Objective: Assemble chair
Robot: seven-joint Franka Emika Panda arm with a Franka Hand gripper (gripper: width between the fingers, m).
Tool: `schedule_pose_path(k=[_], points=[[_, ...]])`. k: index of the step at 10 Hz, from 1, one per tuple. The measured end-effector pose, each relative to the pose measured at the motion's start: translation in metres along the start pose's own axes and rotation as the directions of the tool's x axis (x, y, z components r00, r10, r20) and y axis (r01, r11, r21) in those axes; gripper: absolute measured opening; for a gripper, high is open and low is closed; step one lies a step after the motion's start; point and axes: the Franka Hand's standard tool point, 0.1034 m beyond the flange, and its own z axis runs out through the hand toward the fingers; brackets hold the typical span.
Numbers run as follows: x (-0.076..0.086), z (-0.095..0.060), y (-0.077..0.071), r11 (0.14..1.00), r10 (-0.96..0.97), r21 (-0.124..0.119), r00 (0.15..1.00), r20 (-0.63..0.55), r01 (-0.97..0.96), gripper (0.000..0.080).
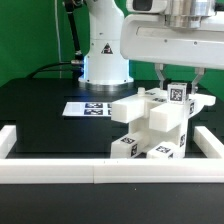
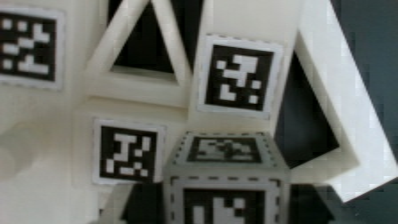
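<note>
Black table (image 1: 40, 112) carries the part-built chair (image 1: 148, 128). Pincer (image 1: 180, 88) straddles its top tagged block (image 1: 178, 97), presumably to seat it. It grips the block.

Hand (image 1: 180, 85): fingertips partly hidden behind chair parts (image 1: 150, 125), but gripping a tagged block. Arm (image 1: 160, 38) cut off at ext. view's top. Marker board (image 1: 84, 108) partly covered by parts. Wrist view: tags (image 2: 235, 72) blurry, parts cut off on all sides.
</note>
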Motion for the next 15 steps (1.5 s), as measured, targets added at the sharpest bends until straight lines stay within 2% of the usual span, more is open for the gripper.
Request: schedule_pose_path(k=[4,7,10,13,15], points=[[-0.0002,0.0000,-0.0002,0.969,0.246,0.001,0.969,0.001,-0.246,0.0287],[-0.0004,0.0002,-0.0003,0.901,0.434,0.001,0.901,0.002,-0.434,0.0287],[-0.0006,0.0002,-0.0006,0.809,0.588,0.001,0.809,0.003,-0.588,0.0287],[-0.0011,0.0002,-0.0014,0.683,0.731,0.001,0.683,0.004,-0.731,0.0287],[-0.0017,0.0001,-0.0022,0.569,0.822,0.001,0.569,0.004,-0.822,0.0287]])
